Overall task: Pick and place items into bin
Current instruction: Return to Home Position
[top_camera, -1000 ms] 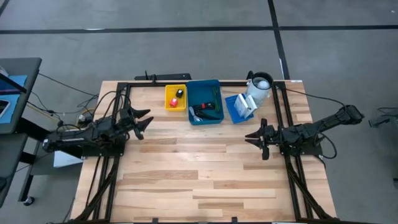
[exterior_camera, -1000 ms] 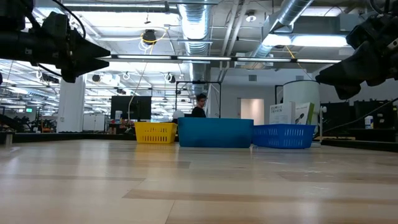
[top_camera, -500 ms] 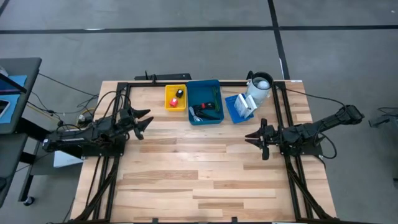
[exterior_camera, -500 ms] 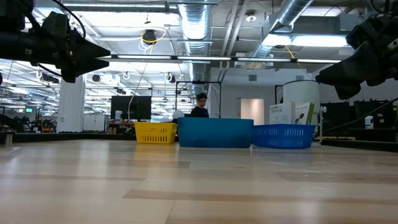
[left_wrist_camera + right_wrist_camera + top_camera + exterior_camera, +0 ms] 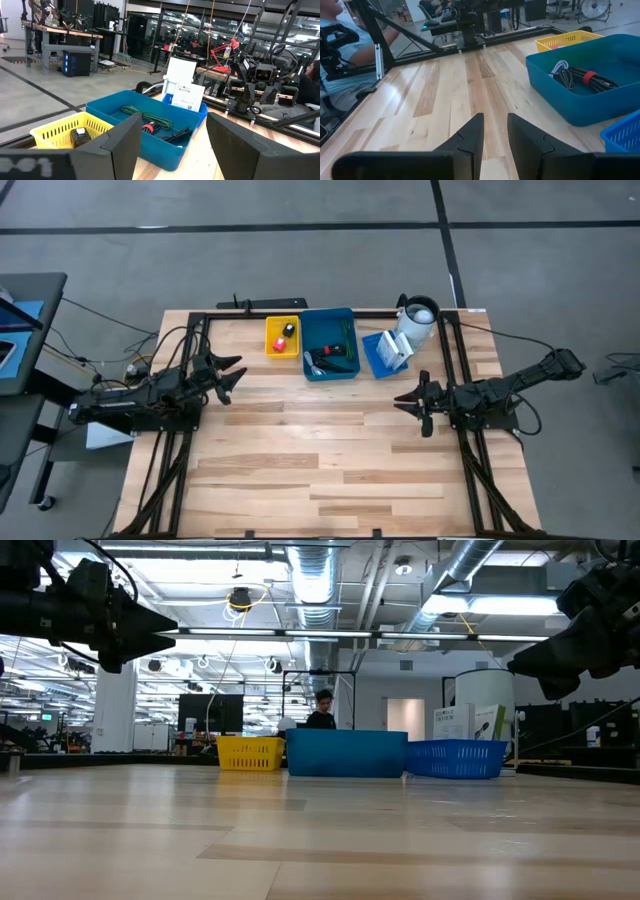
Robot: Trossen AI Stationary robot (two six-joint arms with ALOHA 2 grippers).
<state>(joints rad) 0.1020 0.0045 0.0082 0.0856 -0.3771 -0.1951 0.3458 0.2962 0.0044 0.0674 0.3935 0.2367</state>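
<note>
Wood table [image 5: 330,455] carries the blue bin [image 5: 346,754] at its far edge, coiled cables [image 5: 577,77] lying inside. My left gripper [image 5: 237,378] hovers empty at the left side, fingers apart; my right gripper [image 5: 401,402] hovers opposite, fingers barely parted.

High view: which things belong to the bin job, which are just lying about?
Job: blue bin, cables in it; small black and red pieces in yellow basket; white card packages in blue basket; left end effector and right end effector, both open, empty, above the table.
Lying about: white cup; black bar at the table's back edge.
</note>
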